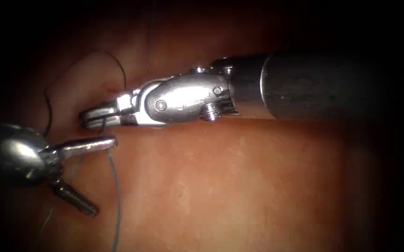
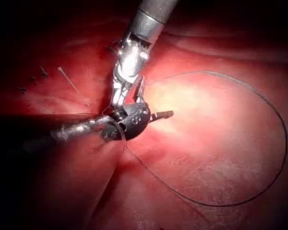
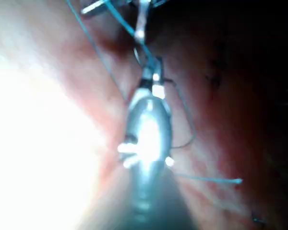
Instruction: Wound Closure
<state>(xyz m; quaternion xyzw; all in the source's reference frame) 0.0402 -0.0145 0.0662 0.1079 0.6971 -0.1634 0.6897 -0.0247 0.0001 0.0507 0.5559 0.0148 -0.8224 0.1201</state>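
Thread (image 1: pixel 116 196) is what I have to work with here; I can't make out the needle. Starting at the left, my left hand (image 1: pixel 96 175) sits near the tissue's (image 1: pixel 258 186) left edge with its two jaws spread wide, one lying level and pointing right, the other angled down and nearer me. The strand crosses the tip of the level jaw and runs down toward me, but I judge that hand is gripping nothing. Just right and slightly farther, my right hand (image 1: pixel 89 117) points left, jaws almost together with thread between them; I judge it is holding the strand. The left wrist view shows a wide loop of thread on the tissue.
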